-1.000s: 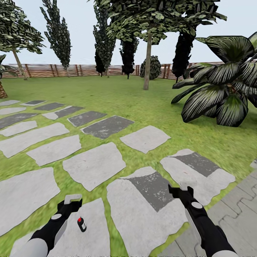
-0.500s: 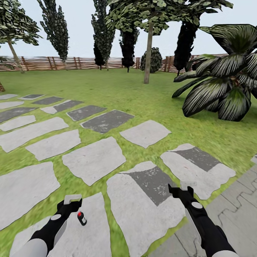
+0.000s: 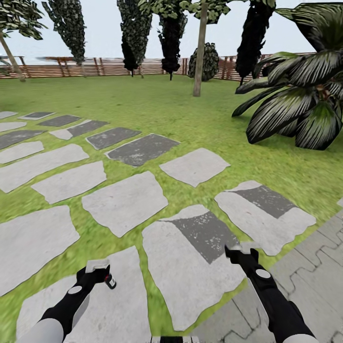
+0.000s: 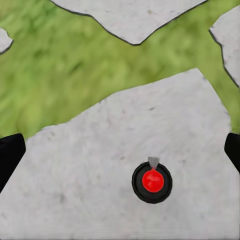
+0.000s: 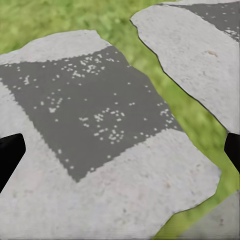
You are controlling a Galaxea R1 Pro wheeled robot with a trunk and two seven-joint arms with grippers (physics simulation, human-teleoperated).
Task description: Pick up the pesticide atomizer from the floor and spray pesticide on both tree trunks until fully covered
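Observation:
The pesticide atomizer (image 3: 110, 282), a small black bottle with a red cap, stands on a pale stepping stone (image 3: 119, 309). My left gripper (image 3: 95, 271) hovers just beside it, open and holding nothing. Seen from above in the left wrist view, the atomizer (image 4: 152, 182) sits just right of the middle of the gap in the left gripper (image 4: 120, 155). My right gripper (image 3: 240, 251) is open over another stone (image 5: 100, 125), and the right gripper (image 5: 120, 152) has nothing between its fingers. One tree with a bare grey-brown tree trunk (image 3: 200, 52) stands far ahead on the lawn. A second such trunk (image 3: 10, 57) leans at the far left.
Grey stepping stones cross the green lawn (image 3: 157, 109). A large palm (image 3: 295, 105) spreads at the right. Dark cypresses (image 3: 171, 38) and a brown slat fence (image 3: 95, 67) line the back. Paving (image 3: 314, 267) runs along the lower right.
The whole view has shifted, so the camera has moved closer and looks lower. The atomizer now shows right beside my left gripper's tip instead of below it. Both grippers stay open.

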